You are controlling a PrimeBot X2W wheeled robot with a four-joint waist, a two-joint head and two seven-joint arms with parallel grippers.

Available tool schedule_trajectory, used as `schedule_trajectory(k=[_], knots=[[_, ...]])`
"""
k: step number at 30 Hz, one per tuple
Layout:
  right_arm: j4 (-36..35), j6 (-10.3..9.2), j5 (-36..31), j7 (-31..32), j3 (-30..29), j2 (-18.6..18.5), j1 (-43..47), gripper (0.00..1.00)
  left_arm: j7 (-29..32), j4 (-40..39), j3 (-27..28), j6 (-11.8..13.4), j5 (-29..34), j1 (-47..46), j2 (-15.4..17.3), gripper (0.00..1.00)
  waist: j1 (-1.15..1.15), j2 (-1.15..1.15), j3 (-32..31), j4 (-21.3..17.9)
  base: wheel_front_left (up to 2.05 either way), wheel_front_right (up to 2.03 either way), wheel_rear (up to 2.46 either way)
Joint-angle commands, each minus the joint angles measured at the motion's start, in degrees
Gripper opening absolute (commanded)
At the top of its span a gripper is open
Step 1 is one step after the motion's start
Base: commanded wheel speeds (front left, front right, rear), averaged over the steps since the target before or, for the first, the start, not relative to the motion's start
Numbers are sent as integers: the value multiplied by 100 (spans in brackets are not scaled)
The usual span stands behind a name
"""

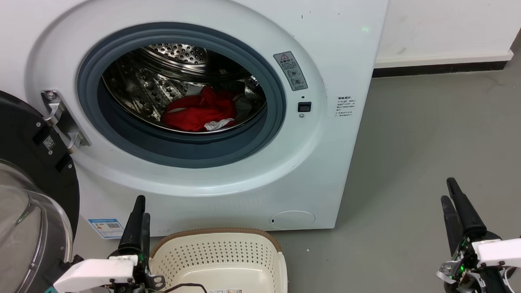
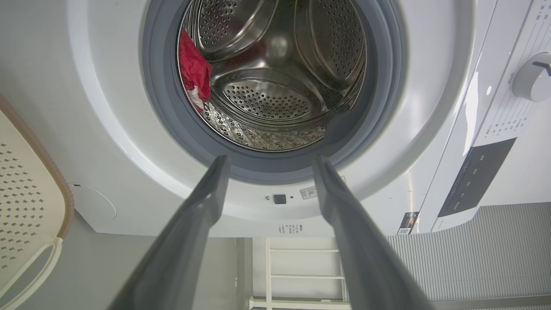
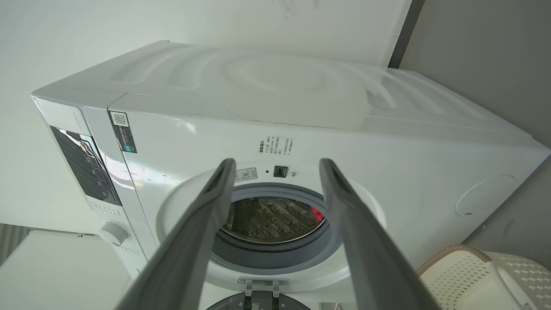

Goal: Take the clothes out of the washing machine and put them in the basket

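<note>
Left gripper (image 2: 270,160) is spread wide and holds nothing, just left of the basket (image 1: 216,232). Right gripper (image 3: 277,161) is open and empty too, far right. Red clothes (image 1: 198,109) lie low in the washing machine (image 1: 348,43). Risk: fingers snagging the grey gasket (image 1: 187,153), or cloth trailing and missing the basket. Count: two grippers, one basket, one red bundle, perhaps a pale piece behind.

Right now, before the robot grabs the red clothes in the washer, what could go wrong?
The red clothes lie deep in the drum, so the left gripper might scrape the grey gasket reaching in. The open door stands right beside that arm and could get bumped. A loose grab might drop clothes on the floor instead of the basket.
</note>
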Motion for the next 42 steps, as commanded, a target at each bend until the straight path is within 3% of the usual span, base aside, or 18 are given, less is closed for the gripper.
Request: schedule_trajectory(k=[1, 12, 22, 42], knots=[[-176, 1, -277, -65, 1, -14, -17, 100, -71, -158, -17, -1, 232, -191, 15, 100, 0, 0, 1, 0, 0, 0, 0], [-531, 1, -2217, -332, -84, -14, 106, 100, -337, -465, -143, -1, 2022, -269, 17, 100, 0, 0, 23, -12, 0, 0, 0], [-775, 1, -3490, -547, -68, -14, 167, 100, -552, -578, -384, 62, 3582, -379, 91, 100, 0, 0, 71, -28, 0, 0, 0], [-911, 1, -5255, -837, -27, -14, 260, 100, -922, -440, -810, 539, 5277, -468, 406, 100, 0, 0, 138, -45, 0, 0, 0]])
